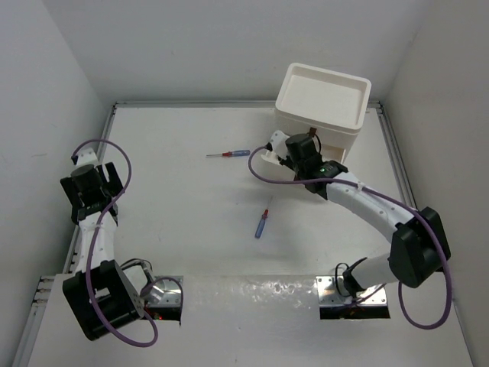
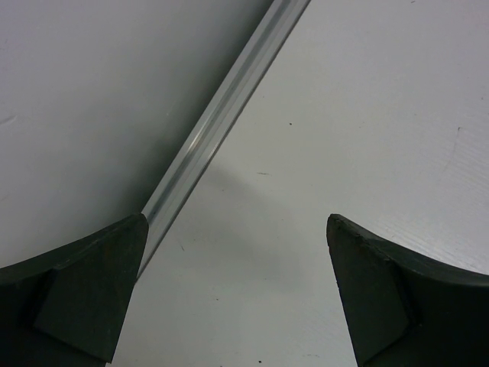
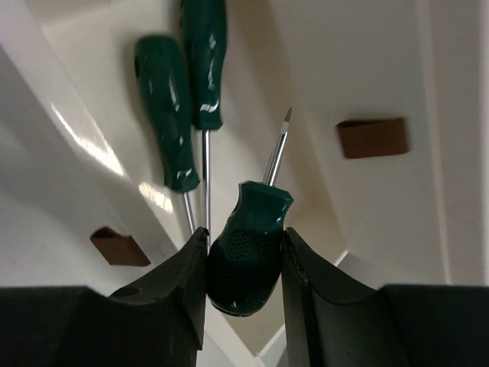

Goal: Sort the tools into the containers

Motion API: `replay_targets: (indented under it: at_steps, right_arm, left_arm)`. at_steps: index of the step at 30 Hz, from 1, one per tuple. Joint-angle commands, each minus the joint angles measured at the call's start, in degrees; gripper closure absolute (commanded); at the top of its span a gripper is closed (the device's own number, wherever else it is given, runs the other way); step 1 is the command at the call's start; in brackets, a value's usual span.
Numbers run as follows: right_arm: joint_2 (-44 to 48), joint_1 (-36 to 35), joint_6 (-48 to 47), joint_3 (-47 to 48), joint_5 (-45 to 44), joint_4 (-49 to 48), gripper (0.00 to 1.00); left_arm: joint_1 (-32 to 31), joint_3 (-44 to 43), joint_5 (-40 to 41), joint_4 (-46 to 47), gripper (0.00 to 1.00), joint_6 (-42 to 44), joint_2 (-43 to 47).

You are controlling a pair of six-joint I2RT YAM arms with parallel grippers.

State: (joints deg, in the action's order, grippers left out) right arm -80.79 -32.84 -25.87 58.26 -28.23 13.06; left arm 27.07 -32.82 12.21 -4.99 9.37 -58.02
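White surface point(image 1: 176, 245) enclosed by plain white walls. Upper right of the top view: white drawer stack point(image 1: 325, 107) with rimmed tray top, one drawer point(image 1: 263, 157) drawn out toward frame centre. Right end effector point(image 3: 244, 237) at that drawer, clamped on the handle of a stubby green screwdriver point(image 3: 256, 214), shaft pointing into the drawer. Long green screwdrivers point(image 3: 164, 115) lying side by side inside, upper left of the right wrist view. Brown tab handle point(image 3: 372, 138) at right. First blue-and-red screwdriver point(image 1: 229, 154) on the surface left of the stack; second blue-and-red screwdriver point(image 1: 262, 222) near frame centre, well apart. Left end effector point(image 2: 237, 222) at far left, fingers wide apart, over the surface beside an aluminium rail point(image 2: 221, 115).
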Motion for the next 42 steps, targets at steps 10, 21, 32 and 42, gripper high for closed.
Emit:
replay_targets:
  at_steps: [10,21,32,42]
  right_arm:
    - [1.8,4.1,2.5,2.3,-4.7,4.4,0.21]
    - [13.4,3.5,31.0,1.1,11.1,0.6,1.00]
    - [16.4,-3.1,48.7,-24.9,12.1,-17.1,1.00]
    - [7.9,-1.4,46.6,-22.4,-8.8,-25.3,1.00]
  left_arm:
    - [0.5,0.3,-2.5,1.4,0.00,0.8,1.0]
    - [0.5,0.1,-2.9,1.3,0.00,1.1,0.5]
    - [0.4,0.1,-3.9,1.1,0.00,1.4,0.1]
    - [0.5,0.0,-4.4,0.9,0.00,1.6,-0.3]
